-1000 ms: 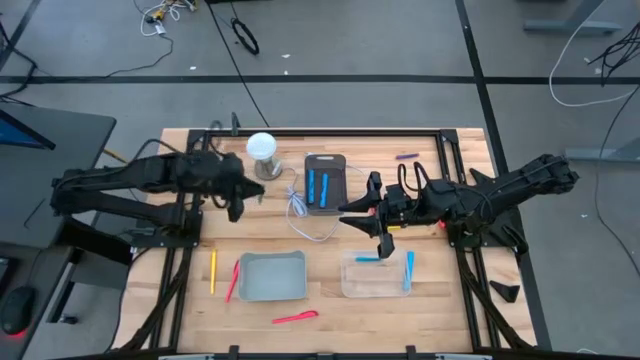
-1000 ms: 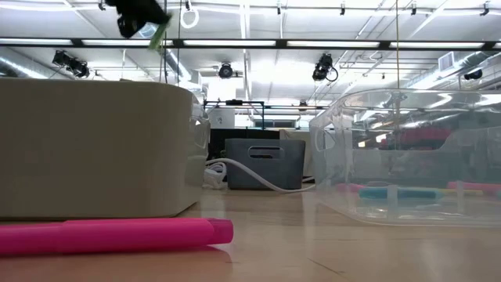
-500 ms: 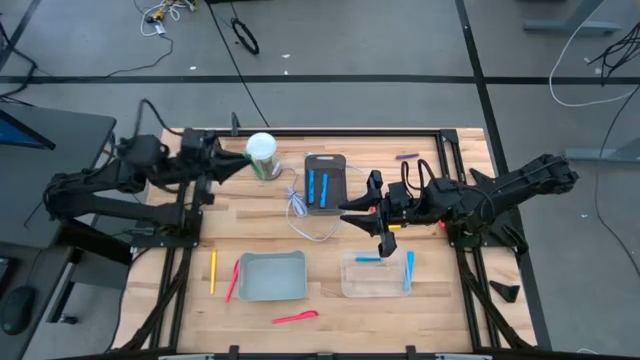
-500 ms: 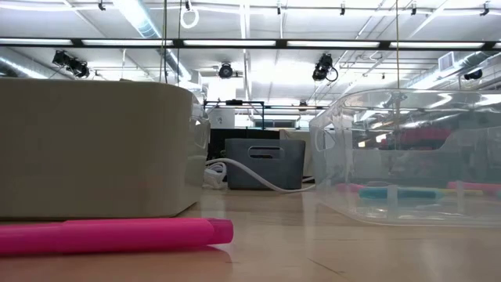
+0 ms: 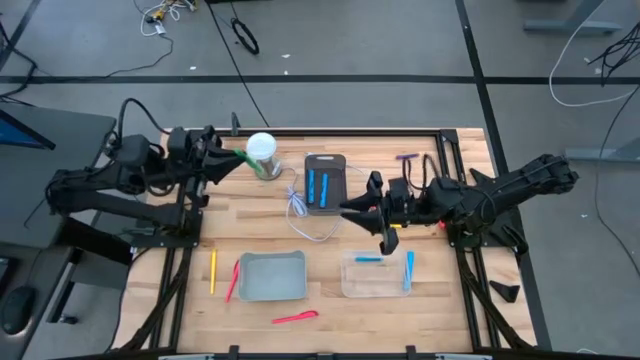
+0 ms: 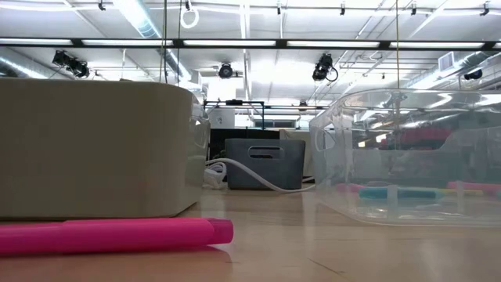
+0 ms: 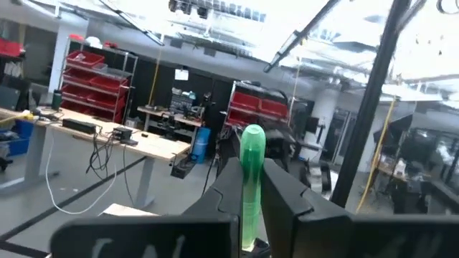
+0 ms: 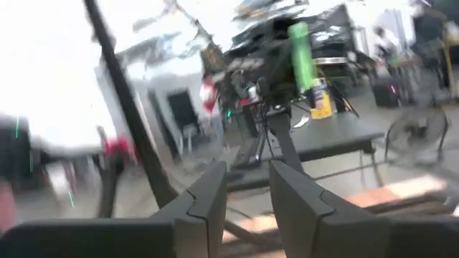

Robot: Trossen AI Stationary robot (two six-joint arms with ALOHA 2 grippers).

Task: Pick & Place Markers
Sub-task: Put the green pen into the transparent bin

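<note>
A green marker (image 7: pixel 252 143) is lifted over the table's far left, with my left gripper (image 5: pixel 222 165) shut on it. My right gripper (image 5: pixel 347 208) hangs open above the table's middle, beside the dark tray (image 5: pixel 325 165), and nothing is between its fingers (image 8: pixel 208 193). Two blue markers (image 5: pixel 317 188) lie in that tray. Two more blue markers (image 5: pixel 409 268) lie in the clear bin (image 5: pixel 352 288). A yellow marker (image 5: pixel 212 270), a red one (image 5: pixel 233 280) and a pink one (image 5: pixel 295 317) lie flat on the table around the grey bin (image 5: pixel 272 277). My left gripper pinches the green marker's lower length (image 7: pixel 250 208) between its two fingers. The marker lies along the fingers, and its free end (image 7: pixel 252 132) sticks out past the fingertips. The fingers reach about level toward the table's right. The marker is clear of the table.
A white round-topped object (image 5: pixel 262 148) stands just beyond the green marker's tip. A white cable (image 5: pixel 305 215) lies coiled by the dark tray. A purple marker (image 5: pixel 405 156) lies at the far right. The pink marker (image 6: pixel 109 235) lies in front of the grey bin (image 6: pixel 94 149).
My left gripper has risen and drawn back toward the table's far left corner with the green marker. It has tipped up from pointing down to about level, and has gone out of the low view.
</note>
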